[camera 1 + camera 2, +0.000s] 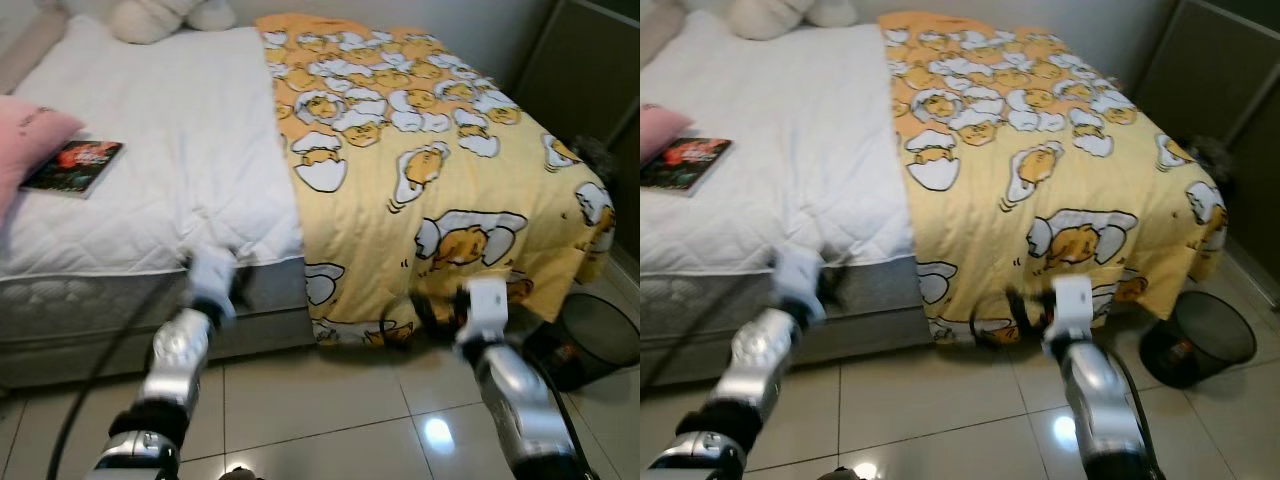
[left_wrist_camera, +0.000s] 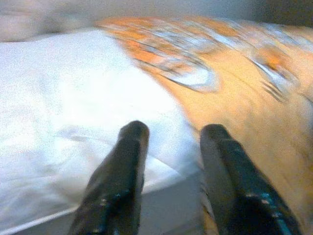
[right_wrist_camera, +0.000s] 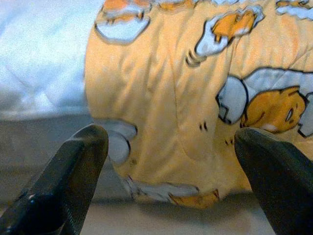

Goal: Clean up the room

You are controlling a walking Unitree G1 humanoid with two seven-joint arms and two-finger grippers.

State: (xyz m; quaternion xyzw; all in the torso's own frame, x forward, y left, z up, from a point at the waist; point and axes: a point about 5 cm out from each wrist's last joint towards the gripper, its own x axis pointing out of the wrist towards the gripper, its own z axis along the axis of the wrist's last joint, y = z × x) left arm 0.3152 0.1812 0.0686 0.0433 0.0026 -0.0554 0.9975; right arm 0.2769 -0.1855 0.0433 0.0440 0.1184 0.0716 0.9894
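left gripper (image 2: pixel 168 147) jaws parted at mattress (image 1: pixel 150 270) edge | right gripper (image 3: pixel 171 147) jaws wide before blanket (image 1: pixel 420 180) hem

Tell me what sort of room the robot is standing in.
Most likely a bedroom. A bed with a white quilted cover fills most of the head views, a yellow cartoon-print blanket is spread over its right half, and a pink pillow and a book lie on it. A black mesh bin stands on the tiled floor.
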